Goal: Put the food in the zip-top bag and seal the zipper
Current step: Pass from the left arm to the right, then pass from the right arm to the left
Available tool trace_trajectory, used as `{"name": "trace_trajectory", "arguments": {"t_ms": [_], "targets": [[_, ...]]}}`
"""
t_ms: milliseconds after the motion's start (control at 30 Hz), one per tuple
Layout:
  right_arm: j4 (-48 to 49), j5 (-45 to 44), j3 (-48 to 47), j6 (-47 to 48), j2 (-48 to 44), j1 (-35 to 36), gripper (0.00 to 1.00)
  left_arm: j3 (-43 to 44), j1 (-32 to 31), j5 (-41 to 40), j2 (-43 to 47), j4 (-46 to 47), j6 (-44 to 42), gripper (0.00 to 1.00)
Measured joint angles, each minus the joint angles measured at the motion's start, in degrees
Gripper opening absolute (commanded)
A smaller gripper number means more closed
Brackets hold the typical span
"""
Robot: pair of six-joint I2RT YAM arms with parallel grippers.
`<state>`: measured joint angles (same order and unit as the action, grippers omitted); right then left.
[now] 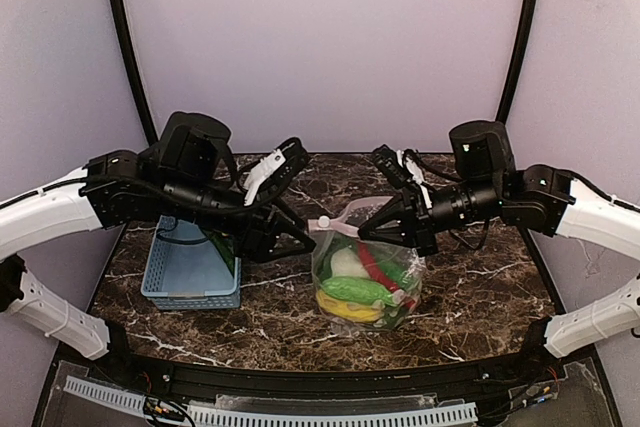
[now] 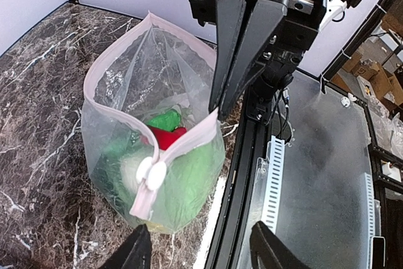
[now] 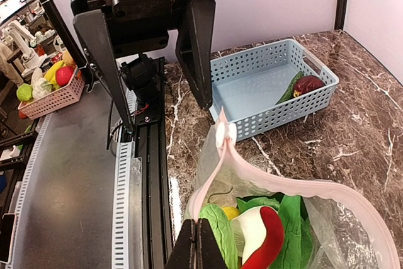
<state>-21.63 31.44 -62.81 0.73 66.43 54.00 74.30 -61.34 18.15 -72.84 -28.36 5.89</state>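
Note:
The zip-top bag stands on the marble table with its mouth open. Inside lie a green long piece, a yellow piece, a white piece, a red chilli and a green leafy bunch. My right gripper is shut on the pale pink zipper at one end of the mouth. The white slider sits at the opposite end. My left gripper hangs open just short of the slider, touching nothing. A dark red fruit and a green piece lie in the basket.
The light blue basket stands left of the bag, under the left arm. The bag sits close to the table's near edge and the black rail. Off the table, a pale basket holds other toy food.

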Motion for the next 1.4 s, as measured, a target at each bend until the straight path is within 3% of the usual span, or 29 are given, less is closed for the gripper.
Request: {"name": "trace_trajectory", "arguments": {"t_ms": [500,900,1067,1333,1400], "targets": [[0.6,0.5,0.0,-1.8,0.2,0.0,0.0,-1.5,3.0,-0.1,-2.3,3.9,3.4,0.5],[0.7,0.9,0.0,-1.9,0.2,0.0,0.0,-4.0,5.5,5.7,-2.3,7.5,6.1,0.25],[0.7,0.9,0.0,-1.9,0.2,0.0,0.0,-4.0,5.6,7.7,-2.3,8.6,6.4,0.2],[0.7,1.2,0.0,-1.9,0.2,0.0,0.0,-4.0,6.1,8.8,-2.4,9.5,6.9,0.02],[0.7,1.3,0.0,-1.9,0.2,0.0,0.0,-4.0,6.2,9.0,-2.4,9.5,6.8,0.01]]}}
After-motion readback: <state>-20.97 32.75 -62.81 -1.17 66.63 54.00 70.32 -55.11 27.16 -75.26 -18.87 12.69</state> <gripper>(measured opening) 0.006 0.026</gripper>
